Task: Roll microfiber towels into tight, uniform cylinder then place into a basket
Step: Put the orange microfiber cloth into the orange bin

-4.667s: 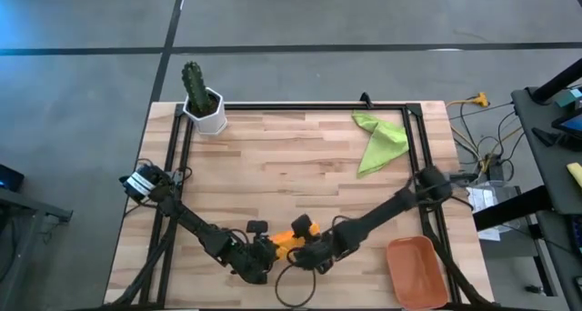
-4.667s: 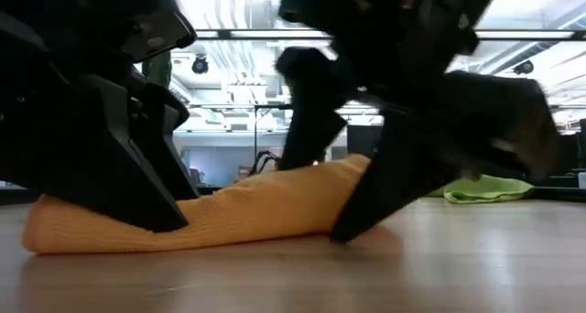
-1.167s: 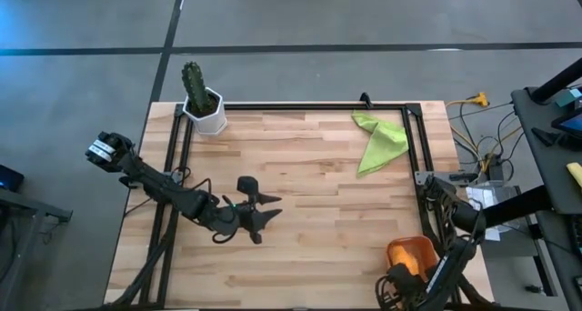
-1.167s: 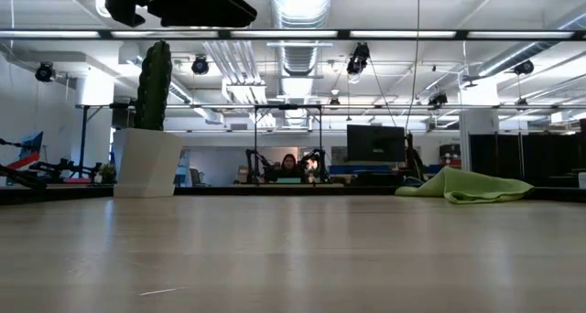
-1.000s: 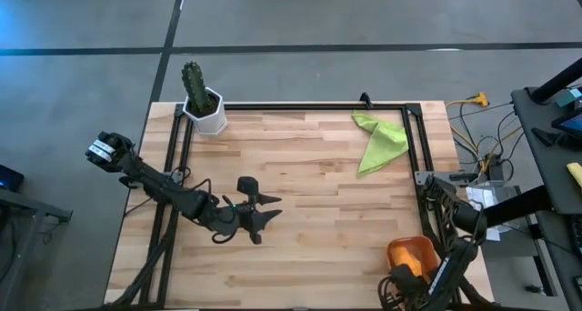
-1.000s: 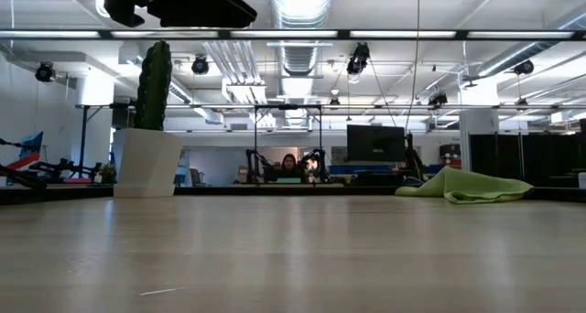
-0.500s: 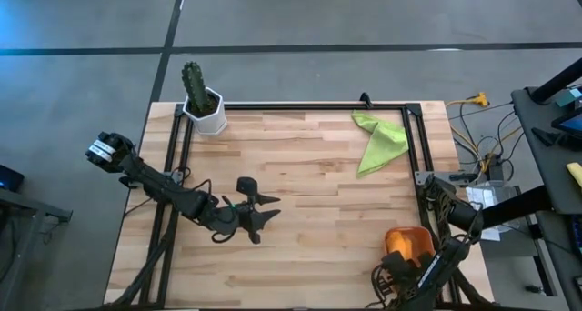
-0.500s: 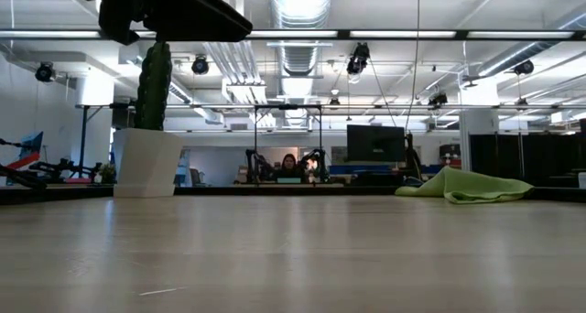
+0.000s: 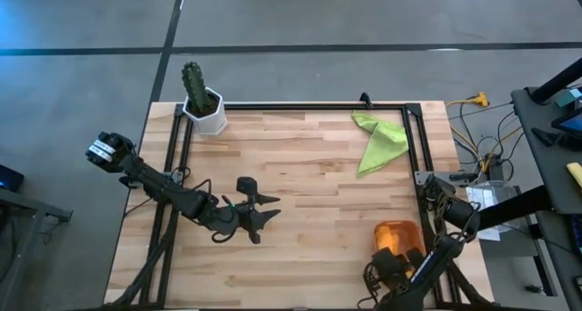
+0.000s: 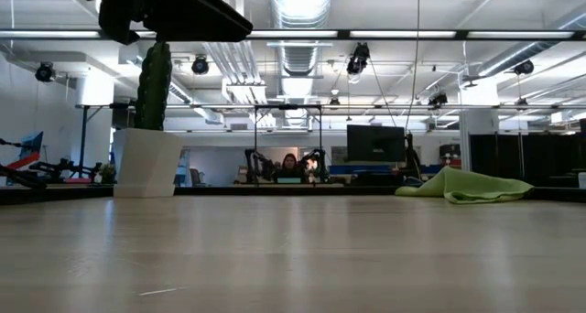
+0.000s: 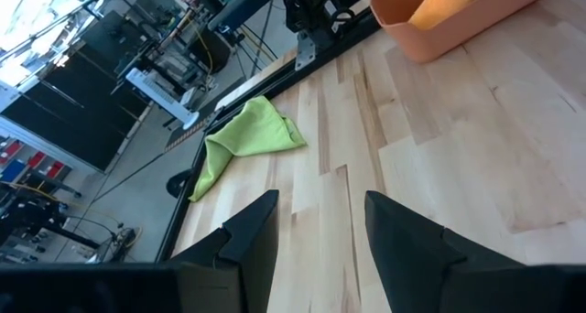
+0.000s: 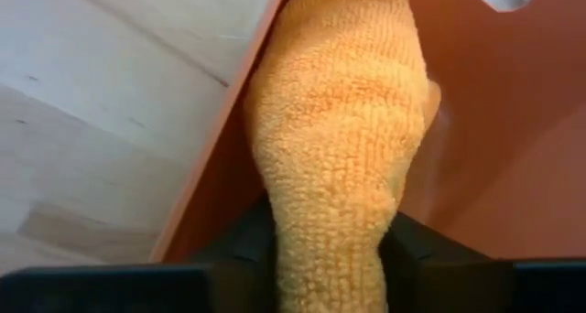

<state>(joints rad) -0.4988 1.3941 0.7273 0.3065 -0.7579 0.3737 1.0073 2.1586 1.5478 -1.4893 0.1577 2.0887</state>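
basket [image 9: 397, 235] partly under right arm, orange towel [image 12: 339, 139] cut off below

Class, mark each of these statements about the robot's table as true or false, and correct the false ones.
1. The green towel lies rolled in the basket. False: it lies loose at the table's far right, unrolled.
2. The orange towel is in the basket. True.
3. The left claw holds a towel. False: it is open and empty above the bare table.
4. A cactus stands in a white pot at the far left corner. True.
5. The orange towel sits between the right claw's fingers. True.
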